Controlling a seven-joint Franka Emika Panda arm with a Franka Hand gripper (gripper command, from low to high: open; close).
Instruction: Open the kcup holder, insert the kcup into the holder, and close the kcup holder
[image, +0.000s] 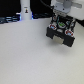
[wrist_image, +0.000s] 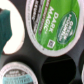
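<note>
kcup (wrist_image: 54, 26) green lid: "DARK MAGIC" | other lid print: too blurred to read

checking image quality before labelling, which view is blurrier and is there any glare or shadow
Exterior view: soft and low in detail, the arm's gripper smeared over the black boxy kcup holder, which casts a faint shadow on the pale matte table. Wrist view: close up, the green foil pod lid has readable but soft print; dark slots lose detail.

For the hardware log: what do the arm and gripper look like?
Only the arm's end and white base column show, in the exterior view: a boxy white-to-pale-grey gripper at the top edge. A dark cable curves down to the gripper; too blurred for markings or logos; its tip merges with the black kcup holder below. The wrist view shows none of it.
</note>
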